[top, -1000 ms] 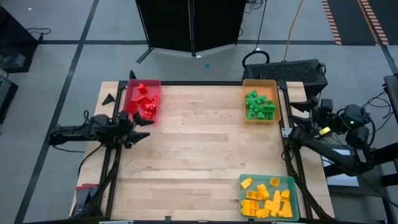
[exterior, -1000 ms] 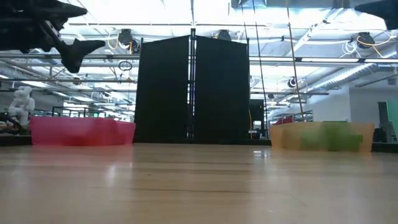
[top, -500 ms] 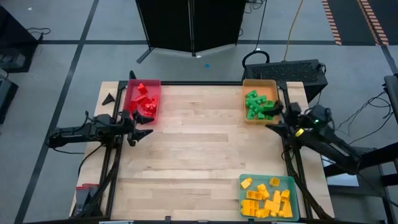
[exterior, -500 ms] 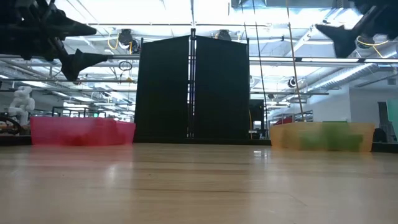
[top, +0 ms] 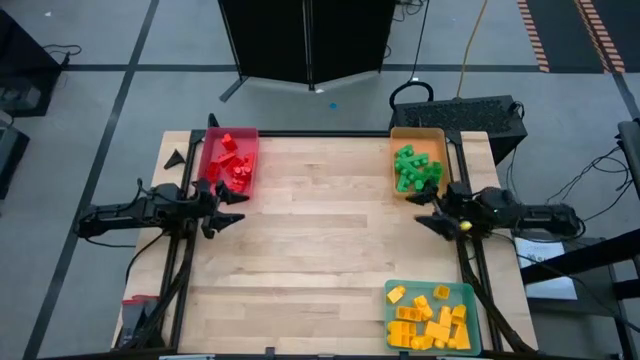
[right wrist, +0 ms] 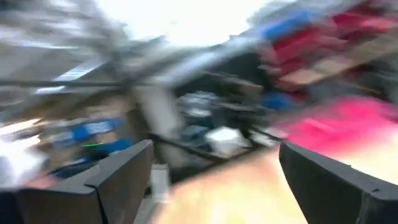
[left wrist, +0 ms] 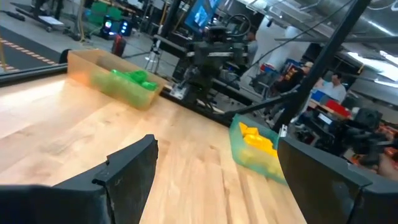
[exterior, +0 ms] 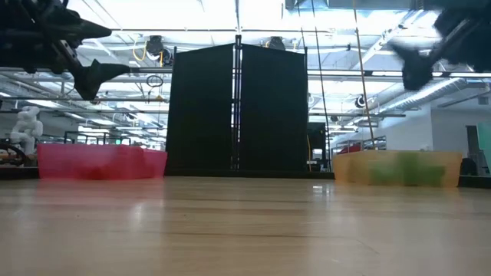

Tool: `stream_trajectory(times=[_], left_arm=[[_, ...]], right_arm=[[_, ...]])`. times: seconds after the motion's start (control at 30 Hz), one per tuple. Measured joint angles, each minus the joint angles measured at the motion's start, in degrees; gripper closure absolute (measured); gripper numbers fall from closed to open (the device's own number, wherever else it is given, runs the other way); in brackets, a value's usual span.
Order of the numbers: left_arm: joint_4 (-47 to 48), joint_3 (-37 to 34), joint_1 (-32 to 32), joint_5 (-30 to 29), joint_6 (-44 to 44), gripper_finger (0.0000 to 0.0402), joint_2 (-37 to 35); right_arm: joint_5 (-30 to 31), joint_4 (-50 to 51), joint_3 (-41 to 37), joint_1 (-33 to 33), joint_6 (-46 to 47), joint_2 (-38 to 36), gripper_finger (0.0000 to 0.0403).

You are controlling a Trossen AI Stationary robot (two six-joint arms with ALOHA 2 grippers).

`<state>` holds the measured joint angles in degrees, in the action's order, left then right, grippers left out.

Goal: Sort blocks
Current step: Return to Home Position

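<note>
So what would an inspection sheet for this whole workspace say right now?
Surface: pale wooden table top, bare in the middle.
Job's things: red studded plastic bricks in the red rectangular tray; green bricks in the orange tray; yellow bricks in the teal tray; none loose on the wood.
Clutter: small black triangular piece on the wood left of the red tray; grey-and-red item at the front left corner.
Grippers: left gripper open and empty at the left edge, beside the red tray; right gripper open and empty at the right edge, between the orange and teal trays.
Cables: thin yellow cable on the floor behind the table; black cables by the right arm.
Surroundings: tall black panel behind the table, grey floor.
</note>
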<state>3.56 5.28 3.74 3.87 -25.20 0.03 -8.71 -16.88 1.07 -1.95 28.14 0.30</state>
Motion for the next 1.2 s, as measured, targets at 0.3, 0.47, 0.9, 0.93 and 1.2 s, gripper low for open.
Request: stream_trajectory(times=[0.3, 0.47, 0.9, 0.93, 1.2], left_arm=[[4.9, 0.0, 0.0, 0.2, -1.3, 0.0070, 0.0], [6.2, 0.0, 0.0, -2.1, 0.3, 0.0070, 0.0], [6.3, 0.0, 0.0, 7.6, 2.9, 0.0070, 0.0], [6.6, 0.0, 0.0, 8.1, 3.2, 0.0070, 0.0], [6.2, -1.1, 0.0, 8.2, 4.7, 0.0070, 0.0]], right_arm=[[20.6, 10.1, -0.2, 14.0, -12.1, 1.2, 0.0060], [22.4, 13.0, -0.2, 16.2, -16.1, 2.8, 0.0060], [11.1, 11.1, -0.3, 16.4, -22.7, 2.8, 0.0060], [11.0, 11.6, -0.3, 16.5, -22.8, 2.9, 0.0060], [12.1, 12.5, -0.3, 16.4, -23.3, 2.9, 0.0060]])
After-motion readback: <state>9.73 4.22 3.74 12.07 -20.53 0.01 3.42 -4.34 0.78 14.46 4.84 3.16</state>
